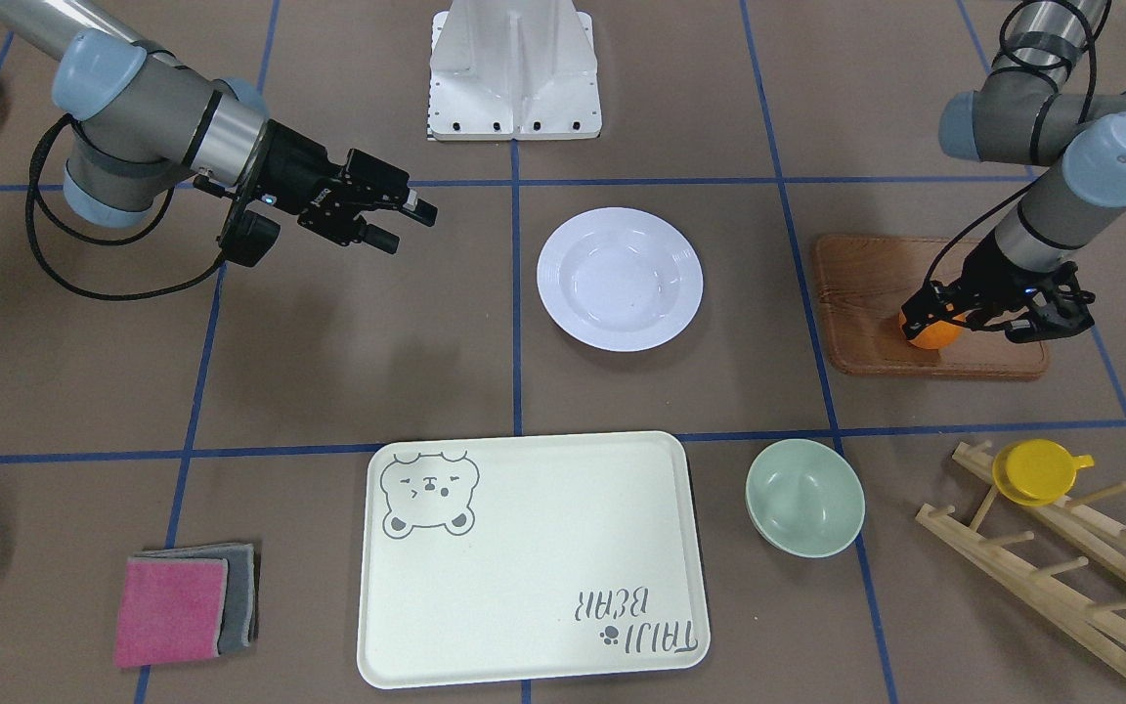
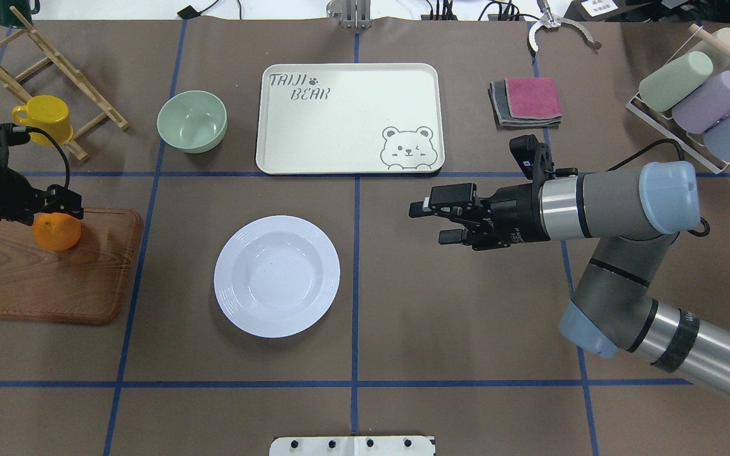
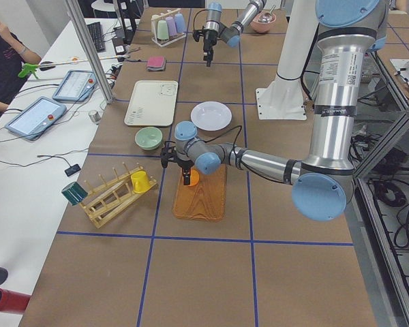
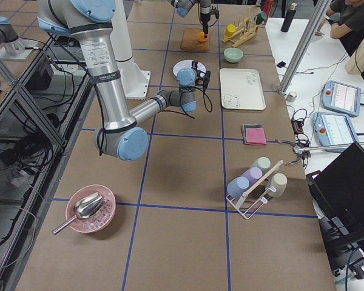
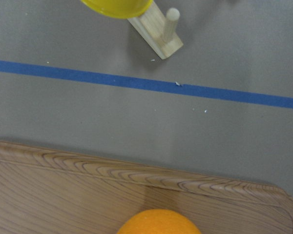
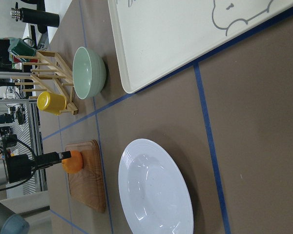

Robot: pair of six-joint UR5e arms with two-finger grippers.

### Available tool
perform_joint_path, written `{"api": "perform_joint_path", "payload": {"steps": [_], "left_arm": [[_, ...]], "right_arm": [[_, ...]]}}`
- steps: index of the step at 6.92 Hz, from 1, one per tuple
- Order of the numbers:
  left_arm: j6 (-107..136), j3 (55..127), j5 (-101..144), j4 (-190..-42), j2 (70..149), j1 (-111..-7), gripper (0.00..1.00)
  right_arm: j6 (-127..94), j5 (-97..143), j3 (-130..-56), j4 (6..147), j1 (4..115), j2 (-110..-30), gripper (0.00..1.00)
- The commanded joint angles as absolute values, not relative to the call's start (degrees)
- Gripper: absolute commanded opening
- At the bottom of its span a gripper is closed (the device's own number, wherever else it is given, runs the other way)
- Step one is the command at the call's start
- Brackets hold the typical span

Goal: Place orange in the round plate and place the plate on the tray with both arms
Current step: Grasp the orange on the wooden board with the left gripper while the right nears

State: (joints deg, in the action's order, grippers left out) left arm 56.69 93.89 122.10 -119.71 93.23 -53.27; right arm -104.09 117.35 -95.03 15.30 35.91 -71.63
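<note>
Orange pick-up stage, overhead view. The left gripper straddles the orange, which sits on the wooden board at 9 o'clock of the empty round plate. Whether its fingers clamp the fruit cannot be told. The right gripper, spread and empty, hovers at 3 o'clock. The tray lies at 12 o'clock. The next move likely calls for a secure lift and a carry over the plate's centre.
</note>
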Motion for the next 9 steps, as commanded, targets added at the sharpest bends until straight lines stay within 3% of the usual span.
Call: {"api": "perform_joint_path", "payload": {"steps": [1, 4, 5, 7, 9], "left_arm": [[57.13, 91.6, 121.46, -122.59, 93.25, -52.38, 0.97], [57.66, 92.46, 122.17, -122.61, 93.34, -52.03, 0.72], [57.83, 95.16, 122.86, -121.22, 93.43, -52.12, 0.71], [65.51, 103.5, 123.66, -106.59, 101.12, -50.55, 0.71], [77.56, 103.45, 120.34, -104.77, 109.13, -42.49, 0.71]], "right_arm": [[-104.15, 116.55, -95.01, 15.29, 35.33, -71.63, 1.0], [-104.15, 111.29, -95.01, 15.29, 31.66, -71.1, 1.0], [-104.15, 110.05, -95.01, 15.29, 30.94, -70.32, 1.0], [-103.62, 99.04, -92.91, 15.38, 25.17, -67.35, 0.99], [-99.7, 94.22, -88.87, 15.29, 22.77, -64.78, 0.96]]}}
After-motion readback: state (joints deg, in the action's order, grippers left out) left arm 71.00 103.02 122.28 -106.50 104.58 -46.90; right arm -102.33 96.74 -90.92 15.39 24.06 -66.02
